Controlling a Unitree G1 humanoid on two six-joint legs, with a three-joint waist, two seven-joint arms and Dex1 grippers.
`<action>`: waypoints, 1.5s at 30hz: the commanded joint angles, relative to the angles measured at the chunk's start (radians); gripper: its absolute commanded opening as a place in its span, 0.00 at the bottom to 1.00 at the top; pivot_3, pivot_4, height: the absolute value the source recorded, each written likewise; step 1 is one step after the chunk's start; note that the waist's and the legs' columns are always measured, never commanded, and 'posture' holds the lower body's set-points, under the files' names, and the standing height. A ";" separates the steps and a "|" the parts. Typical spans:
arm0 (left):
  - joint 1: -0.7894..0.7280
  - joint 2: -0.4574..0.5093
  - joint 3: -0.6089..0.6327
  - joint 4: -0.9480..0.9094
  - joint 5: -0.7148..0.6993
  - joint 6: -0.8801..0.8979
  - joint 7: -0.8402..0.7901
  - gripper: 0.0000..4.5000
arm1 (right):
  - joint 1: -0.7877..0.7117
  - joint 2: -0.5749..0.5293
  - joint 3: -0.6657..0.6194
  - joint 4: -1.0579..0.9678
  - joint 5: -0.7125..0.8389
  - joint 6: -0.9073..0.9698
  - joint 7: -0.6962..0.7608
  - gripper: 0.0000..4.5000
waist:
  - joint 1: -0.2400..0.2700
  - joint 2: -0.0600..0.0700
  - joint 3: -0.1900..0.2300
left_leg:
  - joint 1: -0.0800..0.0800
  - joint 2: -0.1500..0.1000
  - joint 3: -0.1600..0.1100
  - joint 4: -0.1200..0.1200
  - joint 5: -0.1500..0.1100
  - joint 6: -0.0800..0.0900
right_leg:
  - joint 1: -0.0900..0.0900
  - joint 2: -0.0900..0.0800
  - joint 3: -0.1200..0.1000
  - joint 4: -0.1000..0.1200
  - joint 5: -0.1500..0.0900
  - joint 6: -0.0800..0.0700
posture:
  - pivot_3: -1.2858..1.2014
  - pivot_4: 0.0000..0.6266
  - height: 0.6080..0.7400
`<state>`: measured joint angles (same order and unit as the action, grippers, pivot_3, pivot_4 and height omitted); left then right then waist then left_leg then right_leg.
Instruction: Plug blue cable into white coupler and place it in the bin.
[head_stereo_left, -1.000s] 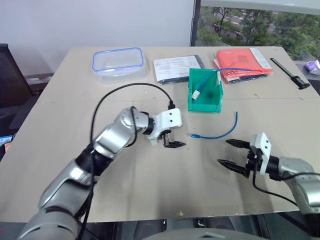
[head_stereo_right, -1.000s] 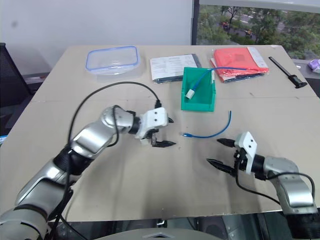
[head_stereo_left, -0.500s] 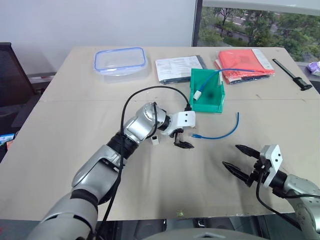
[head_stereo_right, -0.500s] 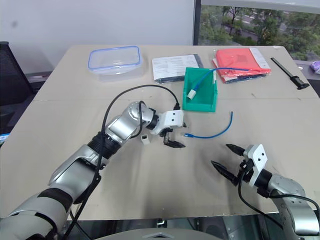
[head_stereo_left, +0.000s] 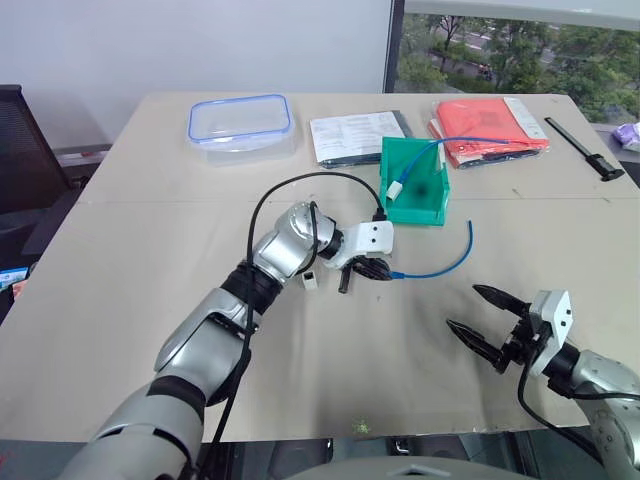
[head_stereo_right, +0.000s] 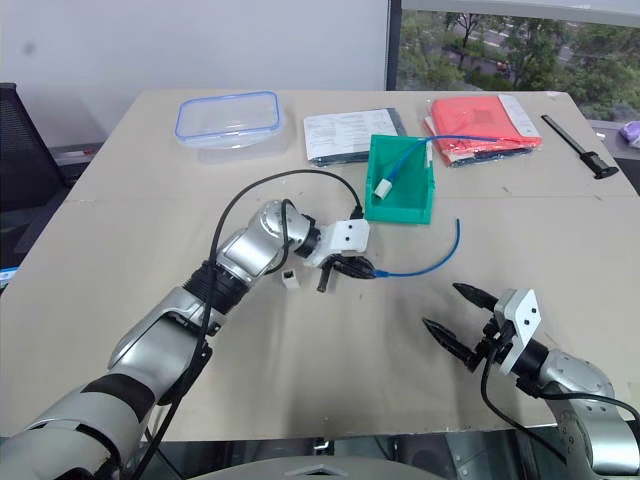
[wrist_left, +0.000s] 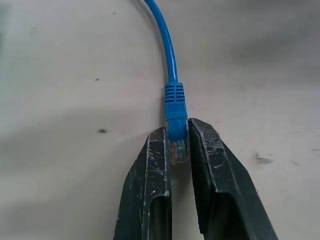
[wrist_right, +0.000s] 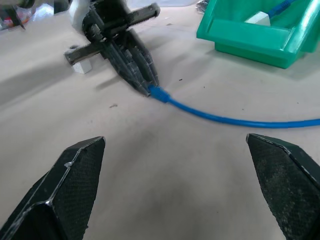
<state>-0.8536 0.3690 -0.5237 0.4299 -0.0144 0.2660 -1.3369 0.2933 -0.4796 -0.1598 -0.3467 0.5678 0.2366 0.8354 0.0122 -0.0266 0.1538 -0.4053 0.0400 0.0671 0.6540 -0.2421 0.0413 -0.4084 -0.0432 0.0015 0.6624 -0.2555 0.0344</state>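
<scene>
- in the left eye view the left gripper (head_stereo_left: 380, 271) sits at the centre of the frame, its two black fingers pressed together on the plug end of the blue cable (head_stereo_left: 445, 262); from there the cable curves right and upward across the table (head_stereo_left: 150, 250), ending just below and right of the bin (head_stereo_left: 412, 181).
- the left wrist view shows what the head views cannot: the clear plug tip is pinched between the two scratched fingers (wrist_left: 150, 165), the ribbed blue boot sticks out just past their tips, and the cable lies on the table surface.
- the white coupler (head_stereo_left: 310, 281) stands on the table just left of the left gripper, apart from the fingers and beside the wrist; in the right wrist view it is a small white block (wrist_right: 82, 66) partly behind the left gripper.
- the right gripper (head_stereo_left: 487, 320) is at the lower right of the left eye view, fingers spread wide apart with nothing between them; the right wrist view has its two fingertips (wrist_right: 75, 175) at the lower corners, with the cable crossing the table well beyond them.
- the green bin is in the upper middle of the head views, holding a longer blue cable (head_stereo_left: 420, 160) with a white block end (head_stereo_left: 396, 187) that runs out over its right wall; the right wrist view shows its lower front wall (wrist_right: 250, 42).
- across the top of the head views lie a clear container with blue rim (head_stereo_left: 238, 122), a printed sheet (head_stereo_left: 352, 133), a red folder (head_stereo_left: 492, 122) and a black caliper (head_stereo_left: 582, 146) at the upper right.
</scene>
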 joint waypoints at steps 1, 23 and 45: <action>0.006 -0.018 0.060 -0.105 -0.095 0.107 -0.045 0.00 | 0.039 -0.014 0.003 -0.127 0.193 0.215 -0.056 1.00 | 0.001 0.000 0.000 | -0.001 0.001 -0.001 0.000 0.000 0.000 | 0.000 0.000 -0.001 0.000 0.000 0.000 | 0.52 0.24 0.98; -0.034 -0.065 0.237 -0.282 -0.478 0.679 -0.032 0.00 | -0.147 0.176 0.017 -0.190 0.484 0.303 -0.164 0.88 | 0.000 0.001 0.000 | -0.012 -0.001 -0.016 0.014 0.000 0.000 | 0.000 0.002 -0.010 0.001 0.001 0.001 | 0.52 0.24 0.98; -0.030 -0.061 0.241 -0.283 -0.534 0.646 -0.009 0.48 | -0.200 0.147 -0.015 -0.204 0.655 0.344 -0.193 0.00 | 0.000 0.001 0.000 | -0.012 -0.001 -0.017 0.014 0.000 0.000 | 0.000 0.003 -0.010 0.002 0.001 0.001 | 0.52 0.24 0.98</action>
<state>-0.8658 0.3128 -0.3128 0.1685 -0.5336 0.9297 -1.3502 0.1028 -0.3345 -0.1715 -0.5069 1.1925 0.5847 0.6454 0.0122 -0.0257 0.1535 -0.4168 0.0392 0.0501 0.6679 -0.2421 0.0414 -0.4082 -0.0404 -0.0087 0.6642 -0.2549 0.0350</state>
